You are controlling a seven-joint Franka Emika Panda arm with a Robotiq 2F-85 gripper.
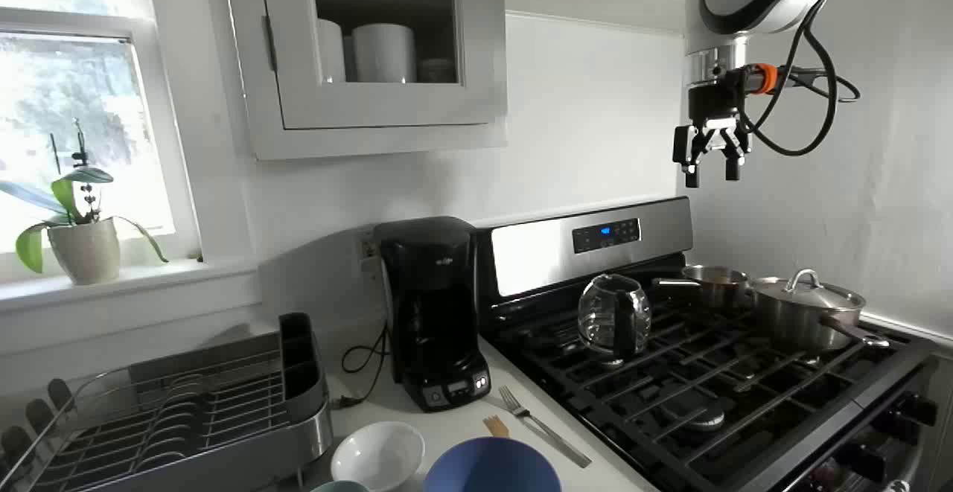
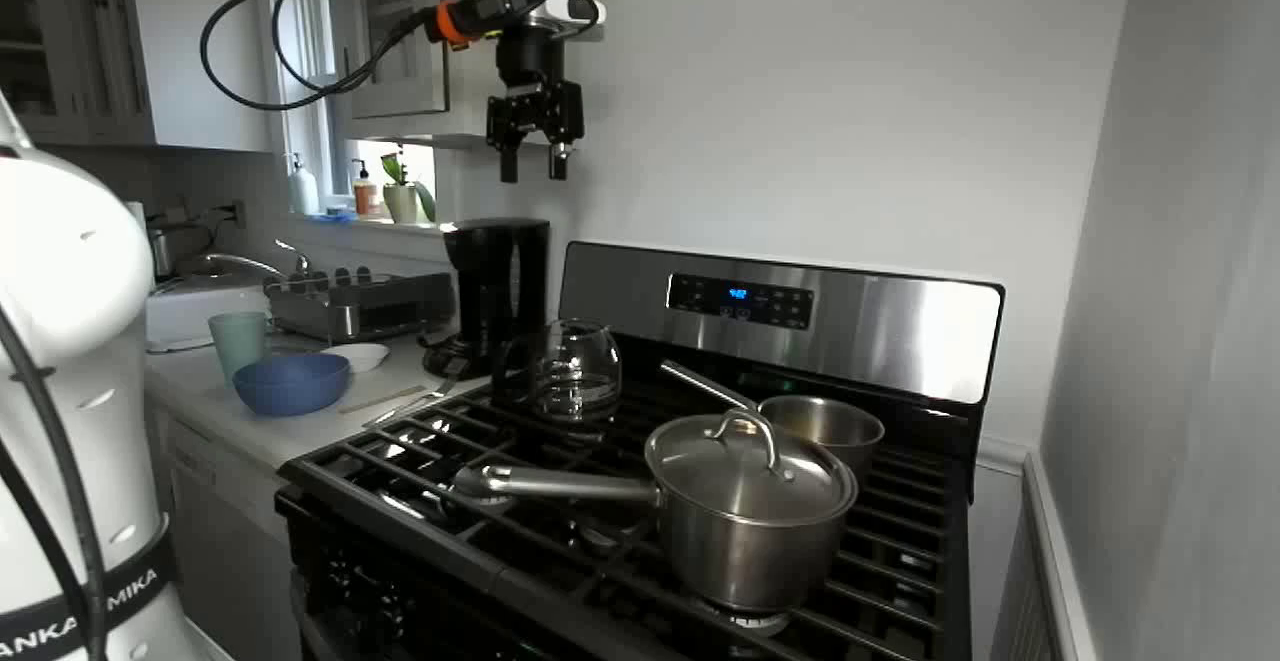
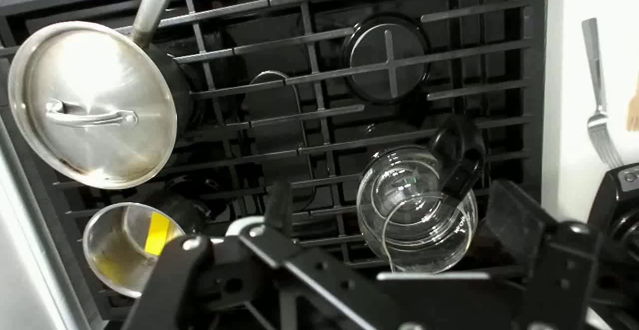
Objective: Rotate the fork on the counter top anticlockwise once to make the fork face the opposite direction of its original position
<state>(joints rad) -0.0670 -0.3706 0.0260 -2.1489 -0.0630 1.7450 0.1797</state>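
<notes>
In the upper right of the frame in an exterior view, the tool (image 1: pixel 712 174) is hanging well above the gas stove (image 1: pixel 707 369), its two tips pointing down and standing wide apart. The metal dinner fork (image 1: pixel 549 429) is lying on the white tabletop (image 1: pixel 354 406) at the lower centre of that frame, just beside the stove's edge, its tines pointing to the upper left toward the black drip coffee maker (image 1: pixel 432 291) and its handle running to the lower right. Just left of it a wooden fork (image 1: pixel 496 426) is lying, partly hidden by the blue bowl (image 1: pixel 491 470), while a white bowl (image 1: pixel 378 453) is sitting farther left and a dish rack (image 1: pixel 223 453) is filling the lower left corner. In an exterior view a pale green cup (image 2: pixel 240 346) is standing at the left, near the blue bowl. In the wrist view the metal dinner fork is showing at the right edge, handle up and tines down, and the tool's fingers (image 3: pixel 514 215) are showing at the bottom, well apart. The glass carafe (image 3: pixel 384 205) is appearing in the gap between them, standing on the stove's grates below, and a lidded saucepan (image 3: pixel 95 105) is taking up the upper left, with a smaller open saucepan (image 3: pixel 112 250) sitting lower down.
</notes>
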